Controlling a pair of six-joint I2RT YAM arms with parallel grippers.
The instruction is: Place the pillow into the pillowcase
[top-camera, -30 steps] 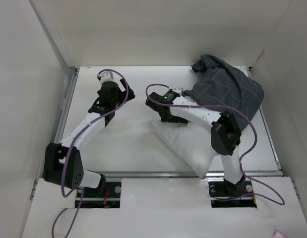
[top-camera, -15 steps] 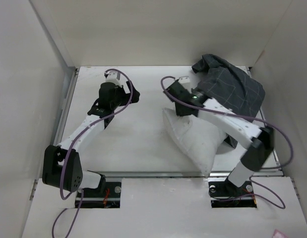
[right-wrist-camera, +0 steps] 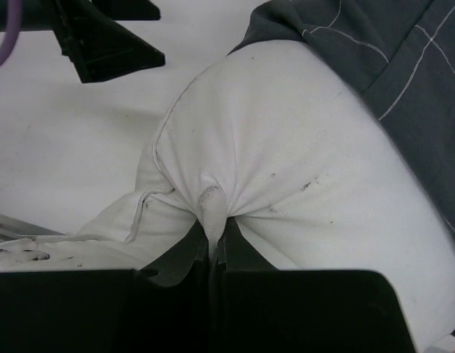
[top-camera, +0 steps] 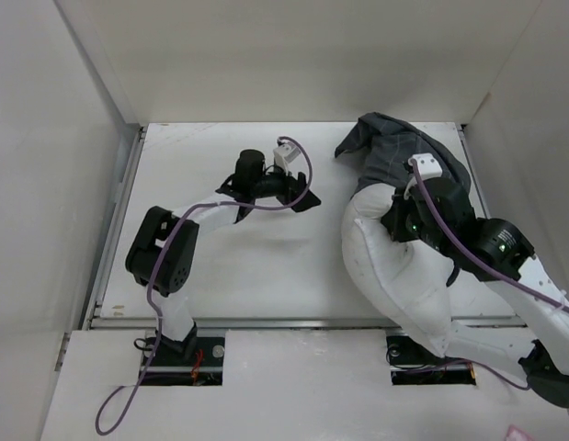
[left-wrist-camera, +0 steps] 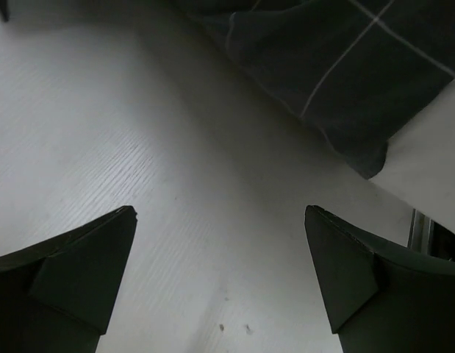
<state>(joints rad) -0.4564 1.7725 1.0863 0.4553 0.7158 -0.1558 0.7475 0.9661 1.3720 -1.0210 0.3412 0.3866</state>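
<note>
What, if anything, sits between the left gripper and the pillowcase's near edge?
Nothing visible. The left gripper is open, and only table surface lies between its fingers and the pillowcase edge ahead. The right gripper pinches the pillow beside it.

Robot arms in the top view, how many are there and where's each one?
2. The left arm reaches toward the middle of the table, left end effector open over bare surface. The right arm stretches up the right side, right end effector pinching the pillow.
</note>
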